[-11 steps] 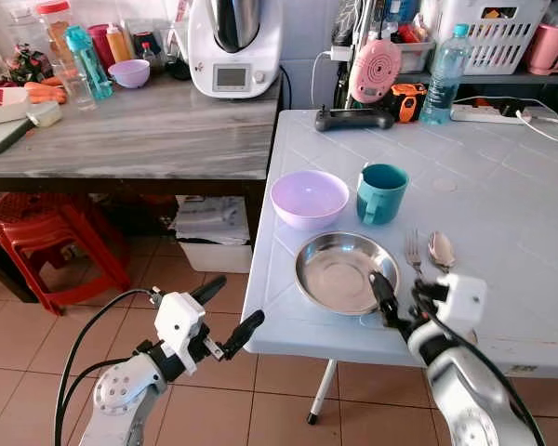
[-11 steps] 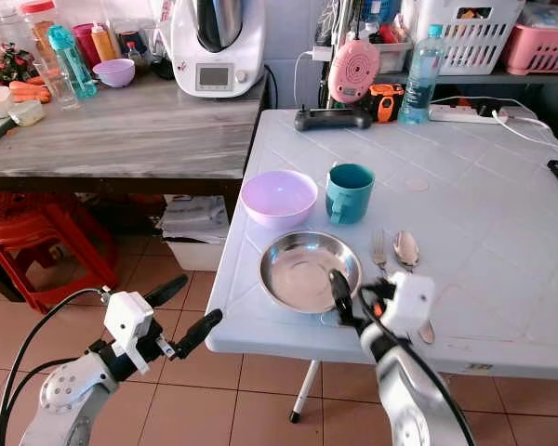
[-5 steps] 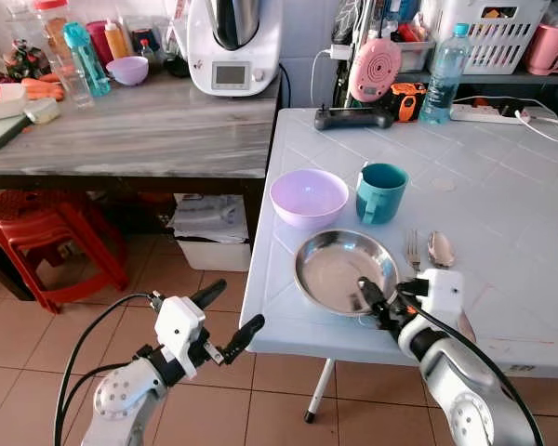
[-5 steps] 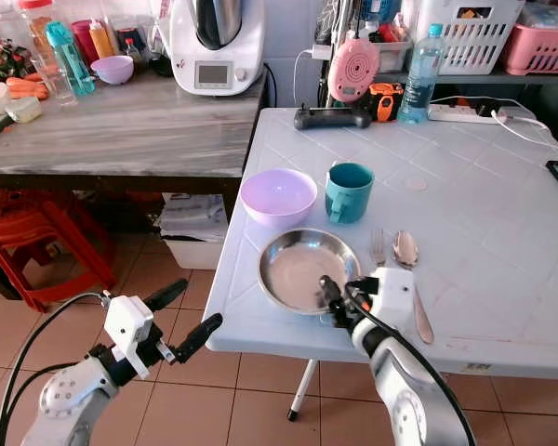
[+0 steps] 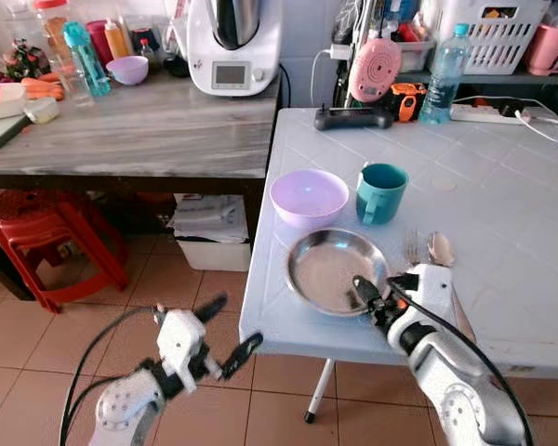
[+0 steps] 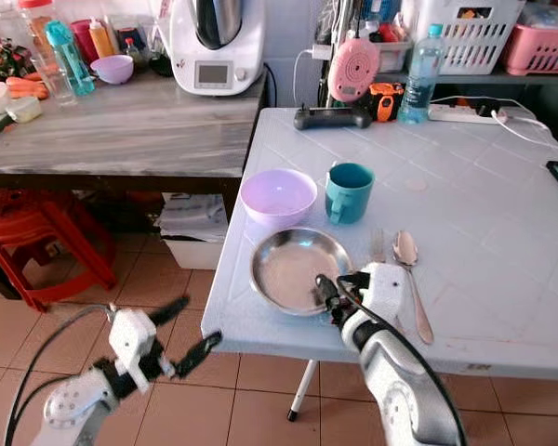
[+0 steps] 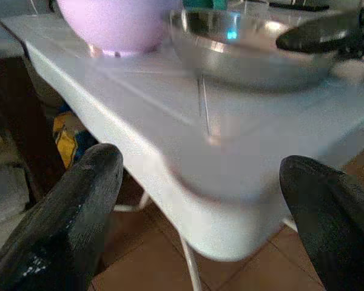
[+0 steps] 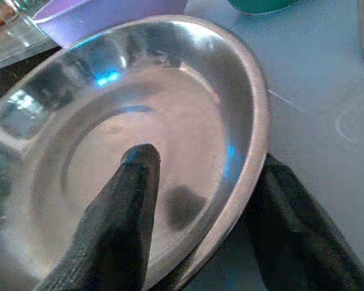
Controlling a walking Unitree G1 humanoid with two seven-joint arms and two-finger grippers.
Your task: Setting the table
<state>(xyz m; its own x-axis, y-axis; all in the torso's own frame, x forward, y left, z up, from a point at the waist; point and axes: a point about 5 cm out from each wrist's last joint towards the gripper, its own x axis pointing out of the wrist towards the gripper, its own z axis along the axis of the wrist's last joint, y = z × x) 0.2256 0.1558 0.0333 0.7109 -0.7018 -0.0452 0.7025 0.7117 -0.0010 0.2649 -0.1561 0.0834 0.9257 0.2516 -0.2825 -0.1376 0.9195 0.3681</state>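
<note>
A steel plate (image 5: 324, 265) lies near the front edge of the white table (image 5: 502, 214). My right gripper (image 5: 373, 296) is open around its near rim, one finger (image 8: 128, 200) inside the dish and the other (image 8: 285, 224) outside under the rim. Behind the plate stand a purple bowl (image 5: 309, 197) and a teal mug (image 5: 382, 192). A fork (image 5: 412, 246) and a spoon (image 5: 440, 248) lie just right of the plate. My left gripper (image 5: 231, 322) hangs open below the table's front left corner, holding nothing.
A wooden counter (image 5: 139, 130) to the left carries a kitchen machine (image 5: 234, 45), bottles and a small bowl. Under it are a red stool (image 5: 46, 232) and a box (image 5: 209, 237). A water bottle (image 5: 444, 74), a black controller (image 5: 353, 118) and a power strip (image 5: 488, 112) stand at the table's back.
My right gripper has moved left and come in around the plate's rim, and the plate has slid a little left with it. The left arm has dropped slightly.
</note>
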